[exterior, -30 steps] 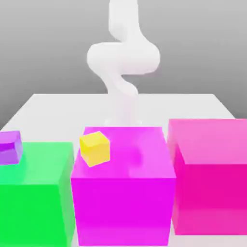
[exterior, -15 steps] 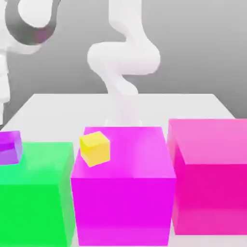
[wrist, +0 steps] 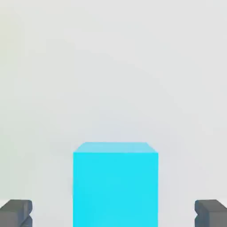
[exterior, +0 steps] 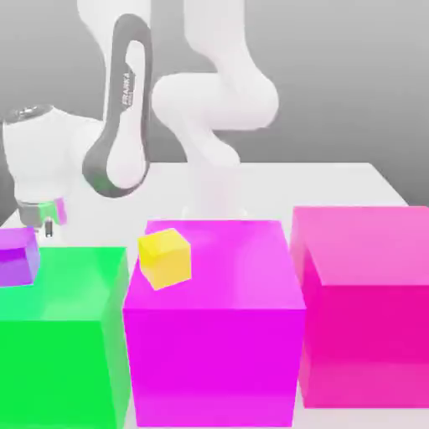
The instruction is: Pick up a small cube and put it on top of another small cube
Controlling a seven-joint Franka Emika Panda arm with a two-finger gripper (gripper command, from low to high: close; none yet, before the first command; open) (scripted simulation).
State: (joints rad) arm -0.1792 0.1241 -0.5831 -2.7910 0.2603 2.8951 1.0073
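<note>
Reaching the cyan block seems the current step; next, the wide-open, empty end effector (wrist: 113, 213) should align around it.

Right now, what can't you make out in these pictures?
- Purple cube, exterior view: its far side is cut off by the picture's left edge.
- Green block, exterior view: cut off by the left and bottom edges.
- Pink block, exterior view: cut off by the right edge.
- Cyan block, hand view: its lower part runs past the picture's edge.
</note>
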